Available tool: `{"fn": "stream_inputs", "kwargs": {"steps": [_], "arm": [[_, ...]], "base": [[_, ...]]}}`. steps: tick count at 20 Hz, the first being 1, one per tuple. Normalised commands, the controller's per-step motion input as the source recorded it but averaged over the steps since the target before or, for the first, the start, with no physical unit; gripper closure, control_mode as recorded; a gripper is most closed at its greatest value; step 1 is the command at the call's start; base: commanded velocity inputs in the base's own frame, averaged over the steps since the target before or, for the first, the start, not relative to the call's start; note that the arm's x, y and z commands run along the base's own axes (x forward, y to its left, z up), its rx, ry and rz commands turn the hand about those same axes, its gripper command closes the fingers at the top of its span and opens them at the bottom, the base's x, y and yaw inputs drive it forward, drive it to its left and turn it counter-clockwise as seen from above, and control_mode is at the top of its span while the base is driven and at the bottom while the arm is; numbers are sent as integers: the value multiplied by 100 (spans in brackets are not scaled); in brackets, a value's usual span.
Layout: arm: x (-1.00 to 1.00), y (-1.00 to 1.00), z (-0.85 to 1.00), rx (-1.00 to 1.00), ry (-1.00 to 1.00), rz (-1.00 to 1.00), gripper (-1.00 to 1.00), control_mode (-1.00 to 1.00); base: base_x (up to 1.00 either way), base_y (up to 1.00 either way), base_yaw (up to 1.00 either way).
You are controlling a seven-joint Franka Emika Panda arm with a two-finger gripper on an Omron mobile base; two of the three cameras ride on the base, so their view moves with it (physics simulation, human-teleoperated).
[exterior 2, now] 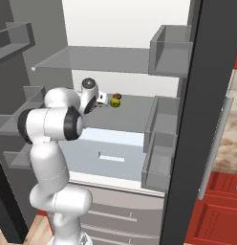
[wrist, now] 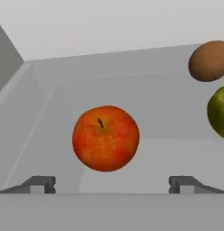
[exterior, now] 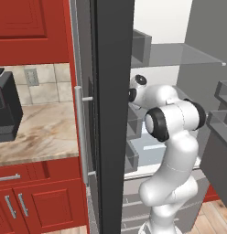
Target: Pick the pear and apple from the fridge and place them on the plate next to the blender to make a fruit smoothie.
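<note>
The red-orange apple (wrist: pixel 105 138) lies on the grey fridge shelf (wrist: pixel 55 117), straight ahead of my gripper (wrist: pixel 112 184). The gripper is open, its two fingertips (wrist: pixel 41 184) wide apart below the fruit and not touching it. The yellow-green pear (wrist: pixel 220 113) sits at the right edge of the hand view, next to the apple. From the right base view, my gripper (exterior 2: pixel 103 100) reaches into the open fridge (exterior 2: pixel 125 115) at the middle shelf, with the pear (exterior 2: pixel 115 102) just beyond it. The plate and blender are out of view.
A brown rounded item (wrist: pixel 208 61) lies behind the pear. The dark fridge door (exterior: pixel 113 114) with its silver handle (exterior: pixel 79 132) stands to the arm's left, door bins (exterior 2: pixel 158 158) to the right. A black boxy appliance (exterior: pixel 5 112) sits on the marble counter (exterior: pixel 42 132).
</note>
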Motion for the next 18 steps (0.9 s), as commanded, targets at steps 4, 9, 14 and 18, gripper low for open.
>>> {"fn": "stream_inputs", "kwargs": {"steps": [4,9,14,18], "arm": [[39,11,-26,-1,0,0,-100,-100],[40,7,-22,0,0,0,-100,-100],[39,7,-15,0,0,0,-100,-100],[18,1,-32,0,0,0,-100,-100]], "base": [[0,0,0],[0,0,0],[0,0,0],[0,0,0]]}}
